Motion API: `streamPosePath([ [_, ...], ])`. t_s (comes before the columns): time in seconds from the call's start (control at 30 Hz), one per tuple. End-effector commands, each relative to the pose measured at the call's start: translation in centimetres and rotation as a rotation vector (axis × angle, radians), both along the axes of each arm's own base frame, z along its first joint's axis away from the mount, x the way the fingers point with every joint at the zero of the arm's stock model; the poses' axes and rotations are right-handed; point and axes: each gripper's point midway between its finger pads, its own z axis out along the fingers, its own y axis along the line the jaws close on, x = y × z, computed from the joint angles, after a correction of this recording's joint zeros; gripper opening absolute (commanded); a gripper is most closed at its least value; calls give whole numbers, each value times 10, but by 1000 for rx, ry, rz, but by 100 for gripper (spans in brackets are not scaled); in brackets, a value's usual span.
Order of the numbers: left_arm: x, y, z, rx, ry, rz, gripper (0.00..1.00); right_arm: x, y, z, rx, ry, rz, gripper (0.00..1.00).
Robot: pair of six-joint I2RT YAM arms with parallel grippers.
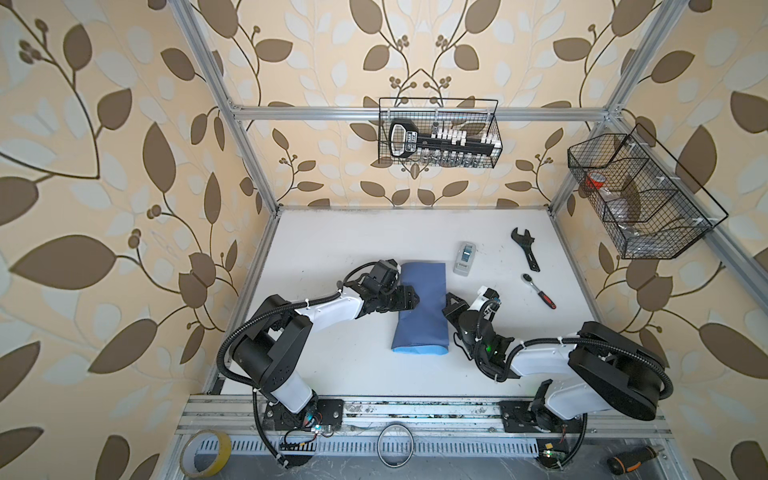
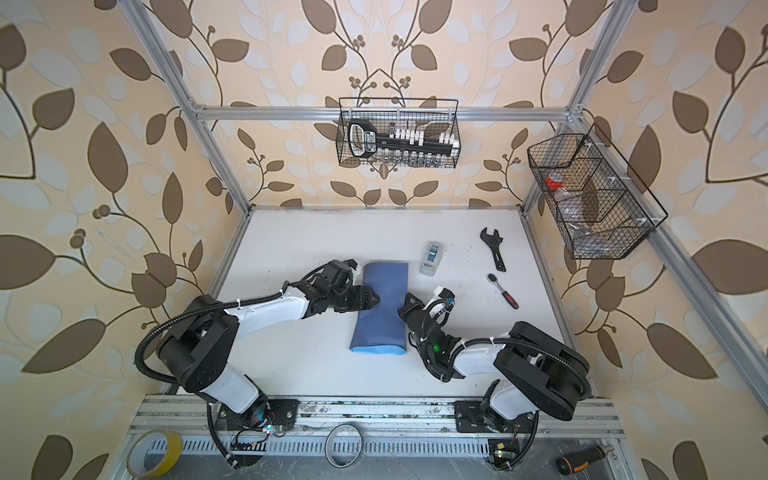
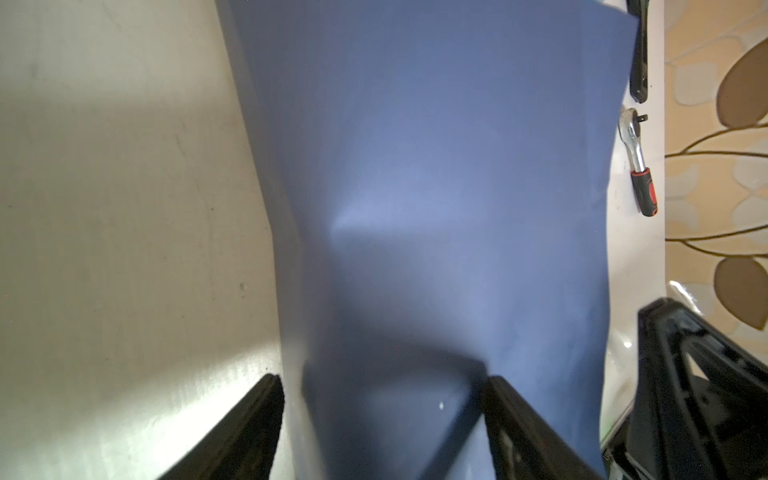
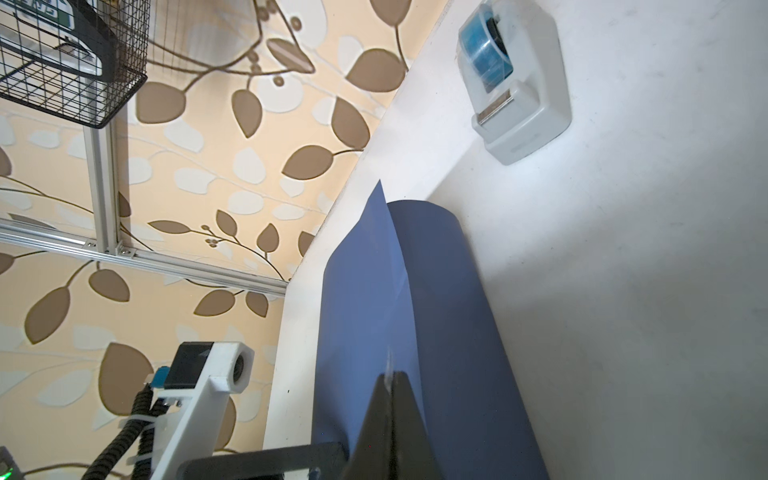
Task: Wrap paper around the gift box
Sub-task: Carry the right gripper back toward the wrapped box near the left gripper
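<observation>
The right hand (image 4: 391,388) has its fingers pressed together, and its tip rests on the paper (image 1: 428,324) where one edge overlaps the other. A pale sliver at the tip may be tape, but it is too small to tell. The left hand (image 3: 384,415) is spread, its fingers straddling a raised hump along the opposite side of the bundle; whether they touch it cannot be told. The paper lies mid-surface (image 1: 332,249) as a long, loose tube, darker face out, with a strip of the lighter face showing at the near end. The gift box does not show and is judged to sit inside the fold. The step looks like fixing the long seam. To do it well, the right hand should press straight down and not drag, because the thin sheet would likely wrinkle or spring open, while the left hand braces the bundle against sliding. The tape dispenser (image 1: 465,257) stands near the far end, within the right arm's reach.
</observation>
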Motion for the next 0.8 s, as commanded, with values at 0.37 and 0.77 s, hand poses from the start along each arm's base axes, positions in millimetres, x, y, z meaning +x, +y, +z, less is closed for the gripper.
streamPosePath([
  [0.37,-43,47,-59,255,177,4,77,8,9,2,20,-16,-38,0],
  [0.77,-43,47,-60,254,174,3,77,6,9,-7,12,-11,-33,0],
])
